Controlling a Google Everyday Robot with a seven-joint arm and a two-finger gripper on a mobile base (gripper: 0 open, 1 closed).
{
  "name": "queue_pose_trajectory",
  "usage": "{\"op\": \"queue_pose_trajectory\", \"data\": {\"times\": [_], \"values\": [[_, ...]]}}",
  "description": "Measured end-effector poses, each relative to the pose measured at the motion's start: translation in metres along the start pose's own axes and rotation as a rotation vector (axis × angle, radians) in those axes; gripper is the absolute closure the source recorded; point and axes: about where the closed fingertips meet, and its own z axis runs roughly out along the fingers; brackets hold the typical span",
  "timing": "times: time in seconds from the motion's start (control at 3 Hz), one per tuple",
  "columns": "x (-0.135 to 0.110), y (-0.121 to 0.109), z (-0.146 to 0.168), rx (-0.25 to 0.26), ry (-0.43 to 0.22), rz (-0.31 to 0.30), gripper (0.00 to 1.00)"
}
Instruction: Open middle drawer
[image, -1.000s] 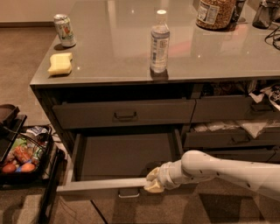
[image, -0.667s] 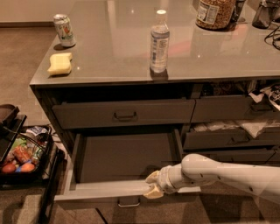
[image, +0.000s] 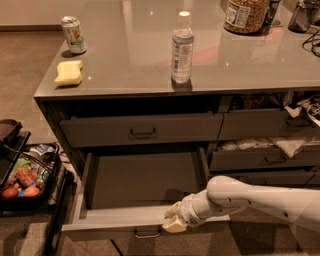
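The middle drawer (image: 115, 221) stands pulled well out of the left side of the grey cabinet, and its inside shows nothing in it. Its small metal loop handle (image: 147, 233) hangs below the front edge. My gripper (image: 173, 220), cream-tipped at the end of the white arm (image: 260, 197), rests at the top edge of the drawer front, just right of the handle. The arm reaches in from the lower right.
Above the open drawer is a shut drawer (image: 142, 130) with a like handle. On the countertop stand a water bottle (image: 182, 47), a can (image: 73, 34), a yellow sponge (image: 68, 72) and a jar (image: 244, 15). Cluttered drawers (image: 265, 157) lie right; a food basket (image: 25, 180) sits left.
The drawer has slid further out toward the camera, and my gripper has come along with its front edge.
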Motion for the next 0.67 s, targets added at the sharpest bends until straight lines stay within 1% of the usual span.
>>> {"op": "queue_pose_trajectory", "data": {"times": [0.33,0.67], "values": [[-0.0025,0.0071,-0.0033,-0.05,0.009,0.002,0.42],[-0.0045,0.0003,-0.0103,-0.068,0.035,-0.025,0.2]]}}
